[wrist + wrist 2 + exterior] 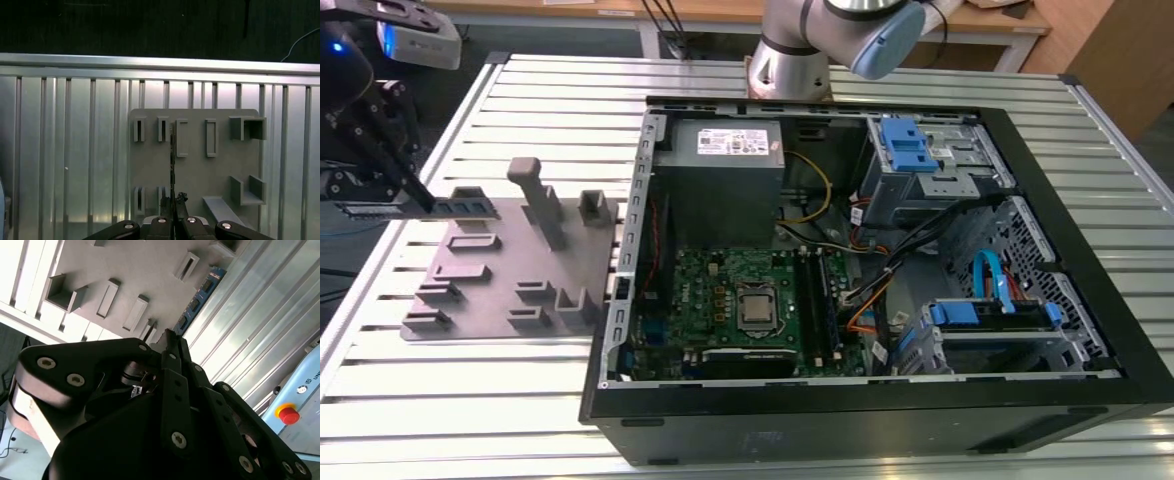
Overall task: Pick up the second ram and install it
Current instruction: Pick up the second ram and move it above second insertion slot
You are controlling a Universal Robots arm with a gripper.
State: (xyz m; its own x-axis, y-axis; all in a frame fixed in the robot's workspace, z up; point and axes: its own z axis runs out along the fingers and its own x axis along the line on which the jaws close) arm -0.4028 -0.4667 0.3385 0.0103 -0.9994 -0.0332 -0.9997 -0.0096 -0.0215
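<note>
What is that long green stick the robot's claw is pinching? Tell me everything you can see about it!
The second ram is a long, thin, flat blue-green board with dark rectangular chips in a row along its face. The gripper pinches it near the middle, and it sticks out on both sides of the fingertips. In the exterior view it is held roughly level near the grey slotted block, on the exterior view's left. I cannot tell whether it touches the block.

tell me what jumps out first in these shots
The open computer case, motherboard exposed, dominates the slatted table on the exterior view's right. On that view's left the gripper is shut on the second ram, holding it over the grey slotted plate.
</note>
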